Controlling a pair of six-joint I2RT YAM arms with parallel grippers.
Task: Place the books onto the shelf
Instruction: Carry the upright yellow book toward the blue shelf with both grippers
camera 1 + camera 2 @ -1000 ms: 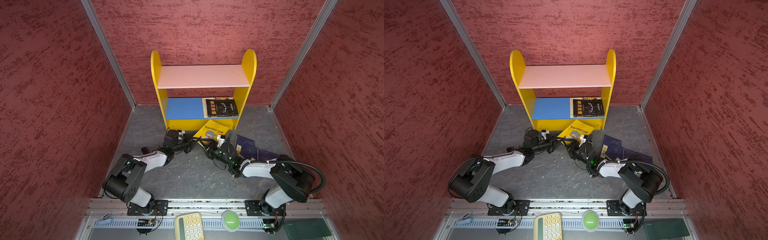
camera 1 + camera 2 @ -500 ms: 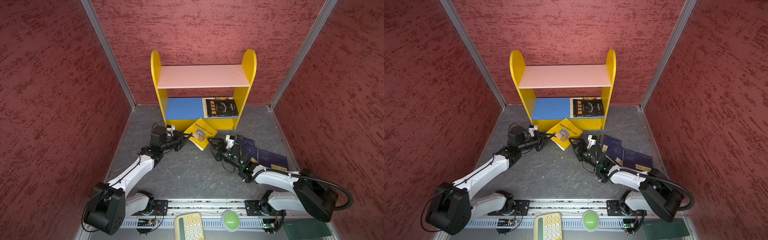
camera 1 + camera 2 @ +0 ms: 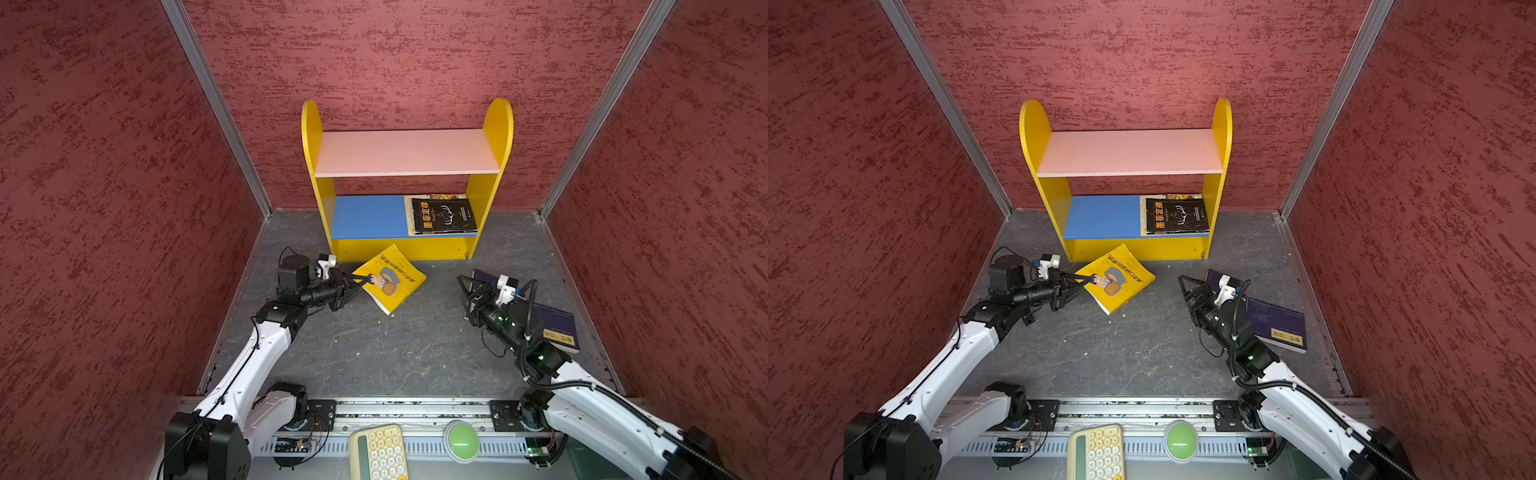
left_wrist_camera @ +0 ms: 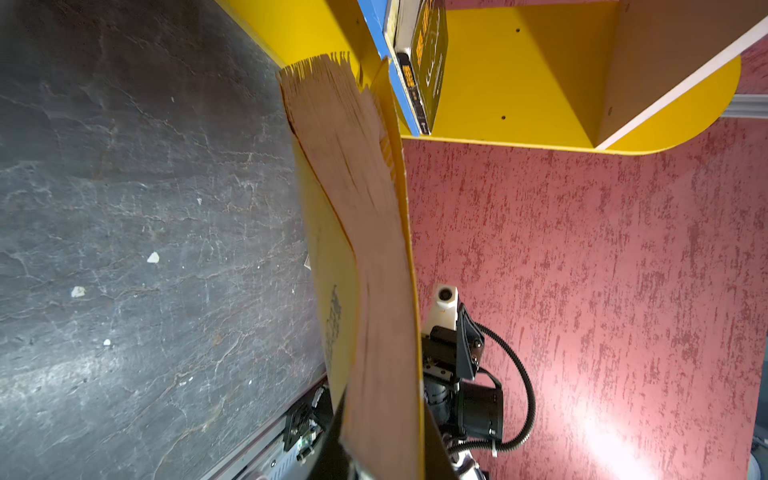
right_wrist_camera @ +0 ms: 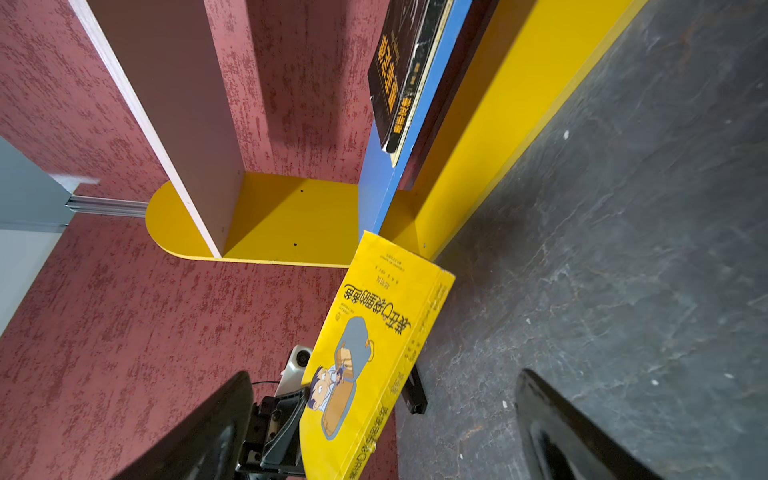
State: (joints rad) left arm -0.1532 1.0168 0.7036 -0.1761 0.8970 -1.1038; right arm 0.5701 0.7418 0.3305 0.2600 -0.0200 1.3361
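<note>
Navy first: the navy books (image 3: 557, 328) lie on the worktop (image 3: 374, 357) near the right wall, largely under the right arm (image 3: 582, 382), so the count is unclear (two covers show for sure, can't tell beyond that). One black book (image 3: 444, 215) lies flat at the right end of the blue board (image 3: 368, 216) of the shelf (image 3: 496, 124). A strip of a second book (image 3: 446, 195) shows behind it, the rest hidden.

The left claw (image 3: 360, 284) is clamped on a corner of the one yellow book (image 3: 392, 276), which is tilted just in front of the shelf's yellow base. Can't tell if its low corner touches the worktop. The left wrist view shows mostly its fanned page edge.

The right claw (image 3: 469, 283) is spread wide and grips nothing, at the shelf-side end of the navy books.

Bare worktop lies between the yellow book and the right claw. The blue board's left part and the pink board (image 3: 405, 151) are open. One keypad (image 3: 378, 453) is cut off at the bottom edge.
</note>
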